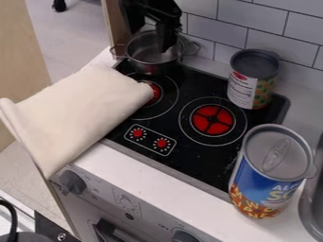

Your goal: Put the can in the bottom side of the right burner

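The black gripper (166, 39) hangs at the top of the view, over the metal pot at the stove's back left corner. The right burner (213, 119) is a red disc with a black cross inside white rings. Behind it and to its right, a can (243, 92) with a white and green label stands upright at the back right of the stovetop. A larger blue soup can (265, 177) with orange lettering stands upright at the front right, by the stove's edge. Both cans are apart from the gripper.
The metal pot (148, 60) has two side handles. A cream cloth (79, 111) drapes over the left burner and the counter's front edge. Tiled wall (217, 33) rises behind, and a sink rim (306, 208) lies at the right.
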`<state>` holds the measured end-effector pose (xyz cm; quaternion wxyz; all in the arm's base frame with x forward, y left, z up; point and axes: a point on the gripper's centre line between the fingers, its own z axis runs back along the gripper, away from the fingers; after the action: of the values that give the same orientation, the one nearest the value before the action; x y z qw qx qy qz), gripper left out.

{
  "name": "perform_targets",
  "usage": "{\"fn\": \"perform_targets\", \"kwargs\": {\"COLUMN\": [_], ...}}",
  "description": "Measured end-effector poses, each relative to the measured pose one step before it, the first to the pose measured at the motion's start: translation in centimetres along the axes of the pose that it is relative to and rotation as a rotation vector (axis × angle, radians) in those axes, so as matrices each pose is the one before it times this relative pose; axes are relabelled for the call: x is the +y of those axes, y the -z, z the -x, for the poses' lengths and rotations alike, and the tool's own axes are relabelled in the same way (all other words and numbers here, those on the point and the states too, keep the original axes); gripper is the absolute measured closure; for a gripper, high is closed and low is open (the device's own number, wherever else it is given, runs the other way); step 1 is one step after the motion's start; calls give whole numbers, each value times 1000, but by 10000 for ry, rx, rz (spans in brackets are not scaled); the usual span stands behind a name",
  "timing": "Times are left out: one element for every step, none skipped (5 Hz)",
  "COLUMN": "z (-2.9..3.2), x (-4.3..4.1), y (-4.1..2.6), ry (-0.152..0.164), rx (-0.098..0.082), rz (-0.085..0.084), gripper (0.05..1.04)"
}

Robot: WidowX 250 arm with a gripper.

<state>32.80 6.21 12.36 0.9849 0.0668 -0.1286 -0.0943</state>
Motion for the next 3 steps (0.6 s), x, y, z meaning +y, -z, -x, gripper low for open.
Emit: {"fn": "perform_targets", "kwargs": {"z": [535, -742, -440], "x": [-351, -625, -377], "y": [845, 24, -617], "ry": [-58, 309, -155], "rx": [277, -613, -652], "rz": [191, 663, 191], "gripper": [83, 83, 83]}}
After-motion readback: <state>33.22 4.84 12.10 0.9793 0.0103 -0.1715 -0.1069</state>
